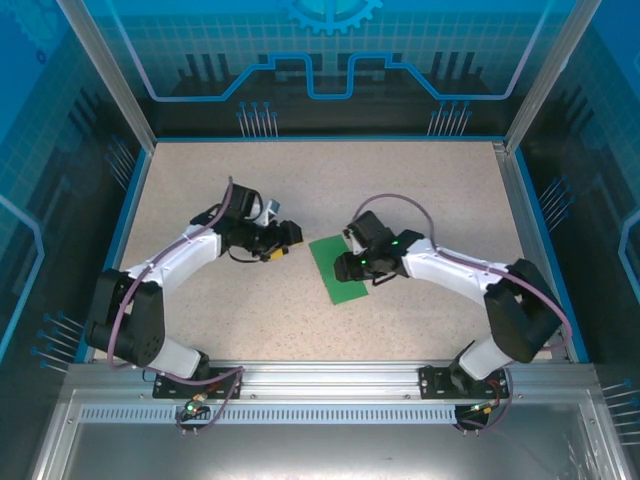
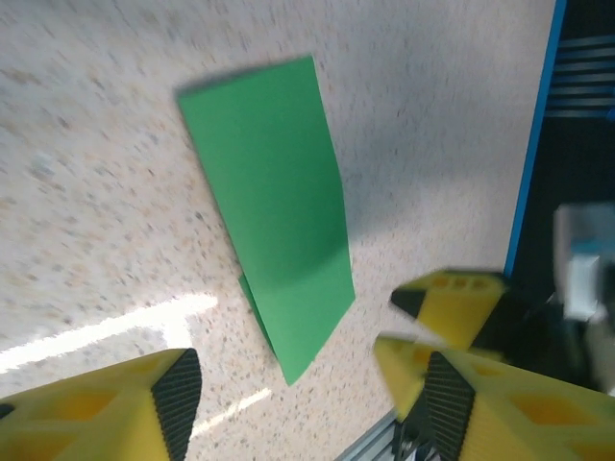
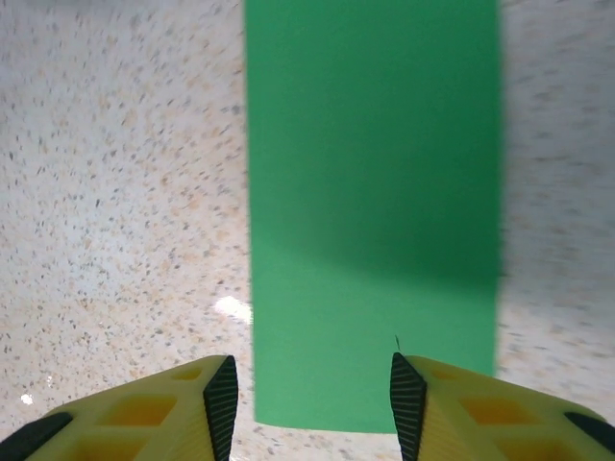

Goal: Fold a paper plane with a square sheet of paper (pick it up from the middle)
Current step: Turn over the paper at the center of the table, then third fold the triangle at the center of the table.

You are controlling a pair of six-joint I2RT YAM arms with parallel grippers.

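Top external view puts the square sheet of paper [image 1: 330, 275], folded into a rectangle, flat on the table [image 1: 420, 180] under your right gripper [image 1: 347, 265], whose jaws are spread and empty. Your left gripper [image 1: 287, 238] hovers just beside it, jaws also spread. The next crease likely needs one edge lifted, and nothing blocks you.

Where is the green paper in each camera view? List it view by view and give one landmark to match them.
Top external: the green paper lies flat near the table's middle, between the two arms.
Left wrist: the paper sits mid-picture, a long strip slanting from upper left to lower right.
Right wrist: the paper runs down the centre from the top edge nearly to the bottom.
Shared landmark: the speckled beige tabletop around the paper.
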